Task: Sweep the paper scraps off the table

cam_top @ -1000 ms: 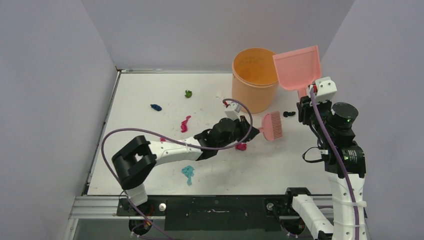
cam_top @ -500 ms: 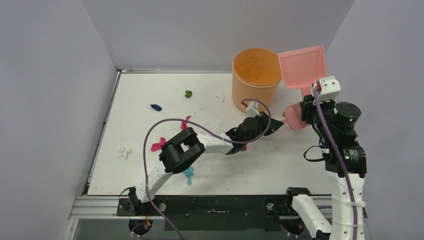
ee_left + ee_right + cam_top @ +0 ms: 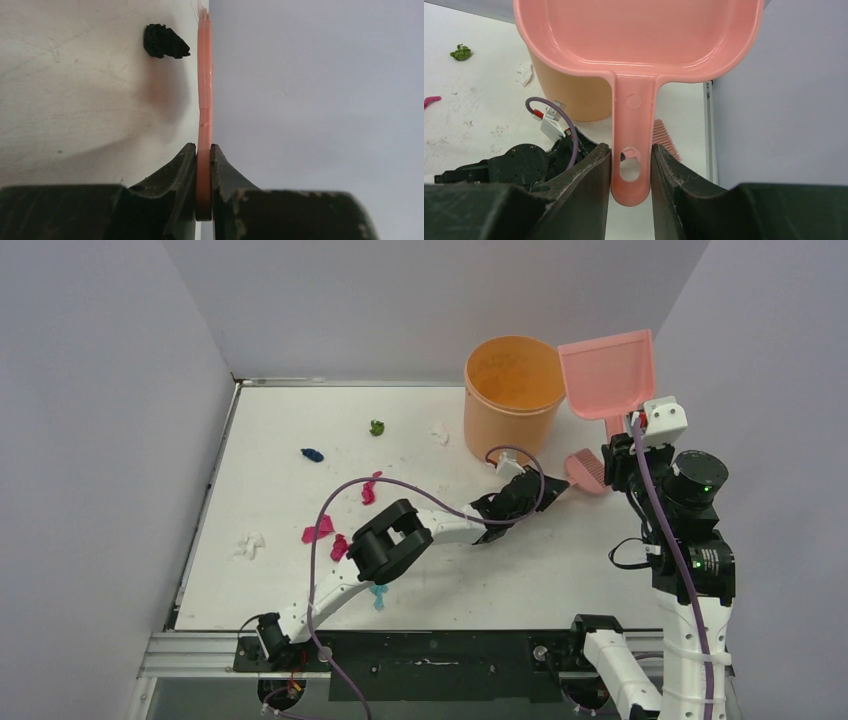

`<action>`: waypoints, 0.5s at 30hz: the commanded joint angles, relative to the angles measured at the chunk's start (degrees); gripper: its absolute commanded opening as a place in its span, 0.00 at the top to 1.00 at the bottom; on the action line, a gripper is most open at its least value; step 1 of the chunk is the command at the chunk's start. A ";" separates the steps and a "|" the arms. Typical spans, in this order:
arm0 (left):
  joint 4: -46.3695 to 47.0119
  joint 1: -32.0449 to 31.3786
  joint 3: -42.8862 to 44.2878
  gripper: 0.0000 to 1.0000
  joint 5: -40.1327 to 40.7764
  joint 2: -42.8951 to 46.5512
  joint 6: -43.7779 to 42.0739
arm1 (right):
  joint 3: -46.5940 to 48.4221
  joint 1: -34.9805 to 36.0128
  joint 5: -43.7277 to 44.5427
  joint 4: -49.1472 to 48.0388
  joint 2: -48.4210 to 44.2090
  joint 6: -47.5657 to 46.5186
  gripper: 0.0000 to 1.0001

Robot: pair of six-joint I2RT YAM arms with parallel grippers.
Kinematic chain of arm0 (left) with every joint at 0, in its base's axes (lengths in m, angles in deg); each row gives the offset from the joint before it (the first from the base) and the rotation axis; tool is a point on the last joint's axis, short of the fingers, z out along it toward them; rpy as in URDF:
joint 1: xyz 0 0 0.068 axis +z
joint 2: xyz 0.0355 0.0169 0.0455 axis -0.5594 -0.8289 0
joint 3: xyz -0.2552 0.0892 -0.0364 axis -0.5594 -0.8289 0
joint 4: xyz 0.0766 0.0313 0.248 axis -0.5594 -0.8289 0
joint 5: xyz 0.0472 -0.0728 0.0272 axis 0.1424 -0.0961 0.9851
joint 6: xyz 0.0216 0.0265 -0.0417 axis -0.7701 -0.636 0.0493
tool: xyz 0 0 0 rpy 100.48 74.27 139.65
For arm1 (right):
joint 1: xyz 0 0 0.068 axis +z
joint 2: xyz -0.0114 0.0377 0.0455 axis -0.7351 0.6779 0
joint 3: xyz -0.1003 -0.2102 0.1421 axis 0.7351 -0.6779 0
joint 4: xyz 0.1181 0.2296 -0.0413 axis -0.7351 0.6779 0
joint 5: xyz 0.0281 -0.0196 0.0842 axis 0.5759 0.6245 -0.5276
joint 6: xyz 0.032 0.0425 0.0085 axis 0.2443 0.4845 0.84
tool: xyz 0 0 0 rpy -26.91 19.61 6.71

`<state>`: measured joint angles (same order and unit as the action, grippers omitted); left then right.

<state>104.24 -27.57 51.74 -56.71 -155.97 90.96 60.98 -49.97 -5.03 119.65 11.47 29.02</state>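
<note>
My left gripper (image 3: 538, 490) is shut on the handle of the pink brush (image 3: 585, 468), which lies edge-on over the white table (image 3: 280, 420) near its right edge. In the left wrist view the gripper (image 3: 203, 148) clamps the brush (image 3: 204, 75), and a dark scrap (image 3: 165, 41) lies beside the bristle end. My right gripper (image 3: 620, 443) is shut on the pink dustpan (image 3: 608, 370), held high by the bucket; its jaws (image 3: 631, 150) pinch the handle (image 3: 633, 115). Paper scraps lie scattered: green (image 3: 377, 427), dark blue (image 3: 312, 454), magenta (image 3: 370, 488), white (image 3: 247, 543), cyan (image 3: 378, 592).
The orange bucket (image 3: 510, 390) stands at the back right, just left of the dustpan, and shows in the right wrist view (image 3: 569, 95). More magenta scraps (image 3: 320, 532) lie by the left arm's elbow. A white scrap (image 3: 438, 432) lies left of the bucket. Grey walls close three sides.
My left arm has stretched further right, carrying the brush from mid-table to under the dustpan near the right edge. The dustpan has barely moved.
</note>
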 commanded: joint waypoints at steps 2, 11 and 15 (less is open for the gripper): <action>-2.87 0.16 1.77 1.00 2.27 2.33 1.94 | -0.08 -0.43 -1.21 -1.61 -0.42 1.21 0.95; 1.99 1.46 -25.29 1.00 3.85 15.38 7.47 | 0.74 -0.71 -3.51 -1.10 -0.87 2.56 0.95; 3.93 1.70 -37.78 1.00 4.29 23.32 8.34 | 0.34 -0.98 -4.70 -1.19 -0.87 3.22 0.95</action>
<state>107.27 -26.57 23.04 -54.72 -141.22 98.15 60.93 -50.37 -7.78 120.09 11.44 30.66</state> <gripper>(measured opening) 0.106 0.313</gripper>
